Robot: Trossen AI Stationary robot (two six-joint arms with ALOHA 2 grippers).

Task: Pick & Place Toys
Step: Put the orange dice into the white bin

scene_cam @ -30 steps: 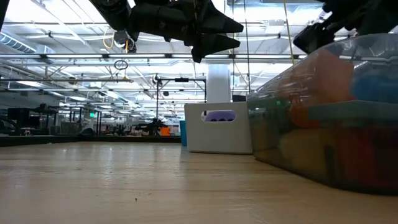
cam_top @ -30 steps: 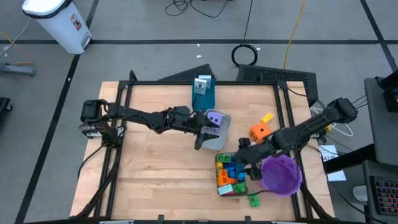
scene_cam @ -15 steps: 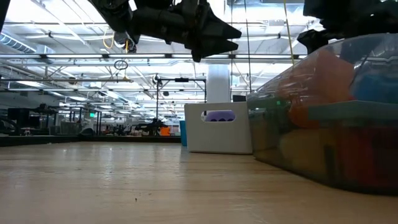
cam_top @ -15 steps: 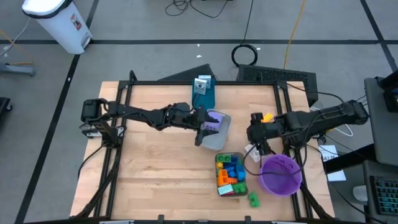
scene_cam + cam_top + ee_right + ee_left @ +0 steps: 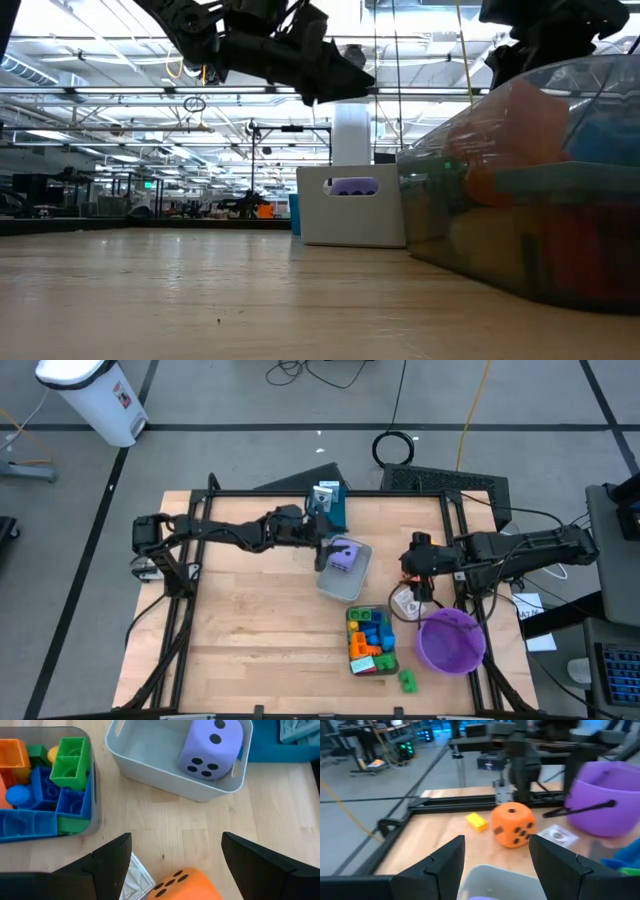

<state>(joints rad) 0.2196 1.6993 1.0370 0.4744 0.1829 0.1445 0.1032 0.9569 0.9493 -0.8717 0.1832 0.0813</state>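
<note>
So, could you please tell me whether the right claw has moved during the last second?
Yes. The right claw swung away from the tray of bricks toward the far edge, and is now over the orange die.

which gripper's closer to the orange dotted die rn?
Right. The right gripper hangs directly above the orange dotted die, fingers open. The left gripper is farther off, over the grey tray holding the purple die.

Overhead cam looked straight down on the whole table [image 5: 250, 620], and the low one sat right at tabletop level facing the room. Both wrist cams were in close and shared the orange die [image 5: 513, 825].
</note>
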